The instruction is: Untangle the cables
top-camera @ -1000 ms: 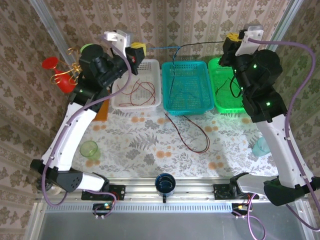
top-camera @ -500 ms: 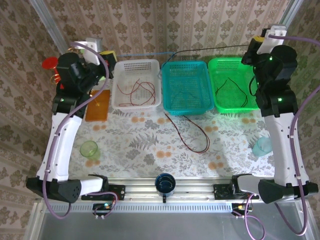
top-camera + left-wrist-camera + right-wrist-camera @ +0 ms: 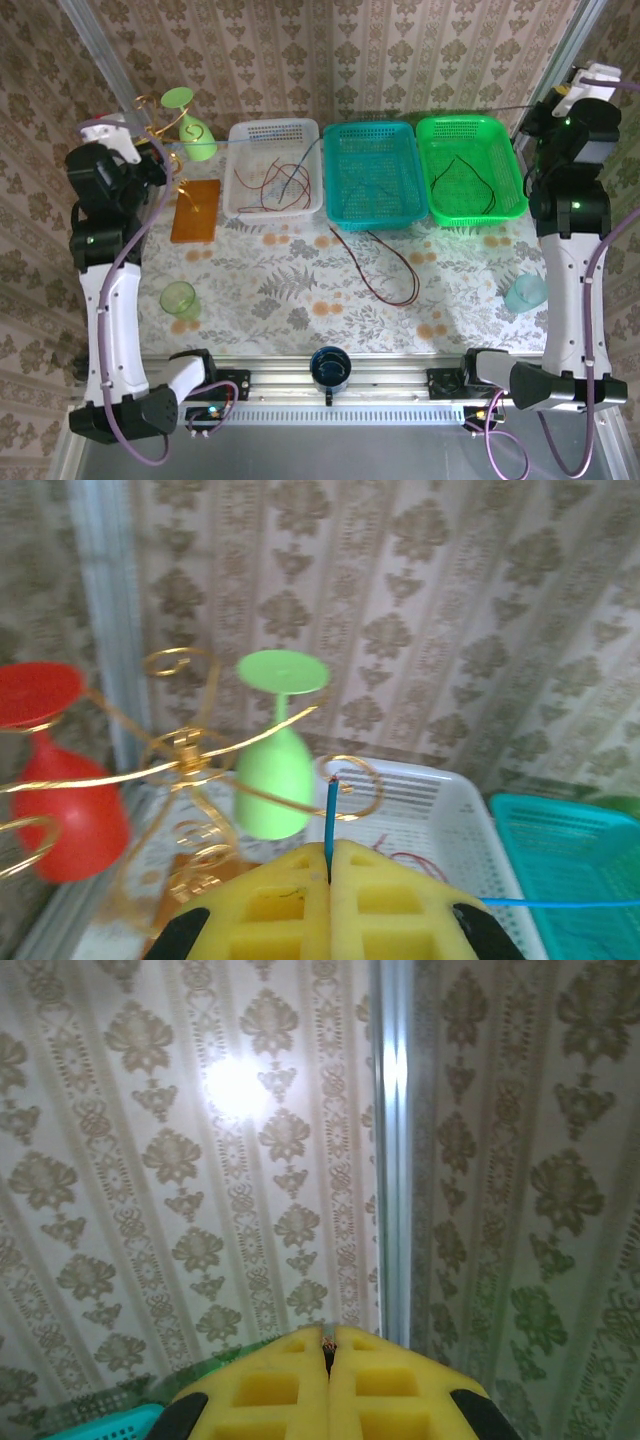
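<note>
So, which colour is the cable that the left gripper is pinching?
Blue; the cable in the left gripper shows best in the left wrist view.

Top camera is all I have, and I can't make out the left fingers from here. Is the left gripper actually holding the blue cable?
Observer: Yes. The left gripper is shut on the blue cable, with a short end poking up above it.
Operator: And the right one?
Observer: The right gripper is shut too, with a thin dark strand pinched at the seam. I can't tell its colour.
Operator: What hangs on that rack beside the green glass?
Observer: A red glass hangs upside down on the gold rack, left of the green glass.
</note>
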### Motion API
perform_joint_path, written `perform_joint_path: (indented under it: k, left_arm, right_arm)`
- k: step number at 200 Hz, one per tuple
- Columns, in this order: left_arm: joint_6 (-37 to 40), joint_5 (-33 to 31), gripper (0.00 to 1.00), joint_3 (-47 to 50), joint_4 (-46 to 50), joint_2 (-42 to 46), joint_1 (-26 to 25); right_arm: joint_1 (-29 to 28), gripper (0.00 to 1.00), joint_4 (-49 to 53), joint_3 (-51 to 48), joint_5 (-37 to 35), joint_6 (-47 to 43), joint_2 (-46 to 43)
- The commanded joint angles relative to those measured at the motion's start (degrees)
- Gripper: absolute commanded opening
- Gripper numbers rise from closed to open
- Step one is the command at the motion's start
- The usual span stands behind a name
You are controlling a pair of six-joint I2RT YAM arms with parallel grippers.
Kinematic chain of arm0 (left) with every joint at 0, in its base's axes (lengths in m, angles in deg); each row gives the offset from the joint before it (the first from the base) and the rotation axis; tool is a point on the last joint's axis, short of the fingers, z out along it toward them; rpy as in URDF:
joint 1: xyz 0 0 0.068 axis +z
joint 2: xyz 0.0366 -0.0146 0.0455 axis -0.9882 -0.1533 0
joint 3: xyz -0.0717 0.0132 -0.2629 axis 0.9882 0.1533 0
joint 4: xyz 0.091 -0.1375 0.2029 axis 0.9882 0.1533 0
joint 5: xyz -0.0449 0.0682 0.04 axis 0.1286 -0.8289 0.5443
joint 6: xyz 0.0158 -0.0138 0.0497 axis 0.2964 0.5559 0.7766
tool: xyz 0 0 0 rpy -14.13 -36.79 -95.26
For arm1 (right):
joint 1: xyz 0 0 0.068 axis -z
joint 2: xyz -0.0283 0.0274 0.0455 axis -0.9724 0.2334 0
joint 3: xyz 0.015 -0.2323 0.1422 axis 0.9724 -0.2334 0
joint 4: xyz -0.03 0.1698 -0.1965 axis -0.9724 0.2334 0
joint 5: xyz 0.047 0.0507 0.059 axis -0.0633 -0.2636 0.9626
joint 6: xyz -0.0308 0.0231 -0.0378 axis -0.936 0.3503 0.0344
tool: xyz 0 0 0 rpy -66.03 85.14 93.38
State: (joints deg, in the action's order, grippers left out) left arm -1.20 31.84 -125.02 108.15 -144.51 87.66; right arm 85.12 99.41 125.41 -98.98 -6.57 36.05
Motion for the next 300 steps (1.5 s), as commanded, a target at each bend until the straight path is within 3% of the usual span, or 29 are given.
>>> perform_joint_path:
  k: [1,22,49,66,78,99,144,158,202,260,300]
  left_arm:
    - [-0.8,-1.3,0.0,0.6,2.8,2.2,2.4]
    - [-0.4,-1.3,0.0,0.4,4.9,2.7,4.2]
    - [-4.1,6.4,0.0,0.9,3.4,3.7,6.7]
    - [-2.0,5.2,0.0,-0.4,6.2,3.5,7.3]
    - [0.2,4.7,0.0,-1.9,9.6,3.3,10.3]
    - [-1.6,9.2,0.0,-2.6,10.6,4.0,16.9]
    - [-9.0,17.3,0.0,1.1,4.9,4.4,16.6]
    - [-9.9,17.7,0.0,2.4,2.7,4.9,14.0]
    - [-7.6,8.4,0.0,4.5,-0.3,5.4,-2.7]
    - [-6.3,0.4,0.0,2.4,-4.3,0.2,-21.0]
    - [-6.7,-3.0,0.0,3.0,-7.4,-4.2,-30.9]
  right_arm:
    - [0.9,0.0,0.6,-0.1,-0.6,3.8,-1.8]
    - [1.0,0.0,0.5,0.5,-1.3,3.9,-1.1]
    - [1.0,0.0,0.6,1.0,1.5,4.5,-0.1]
    - [1.4,0.0,1.2,1.6,0.1,2.8,0.9]
    - [3.4,0.0,1.3,1.5,0.0,2.2,1.1]
    - [7.1,0.0,0.2,-0.6,0.9,2.2,0.0]
    - [8.9,0.0,-0.1,-5.4,10.3,9.5,-1.3]
    - [8.9,0.0,-0.2,-6.3,13.9,11.3,-1.4]
    - [8.9,0.0,-0.6,-2.8,16.9,12.1,-1.6]
    - [8.9,0.0,-0.1,16.7,18.6,10.4,5.8]
    - [8.3,0.0,-5.4,28.4,20.8,13.6,14.7]
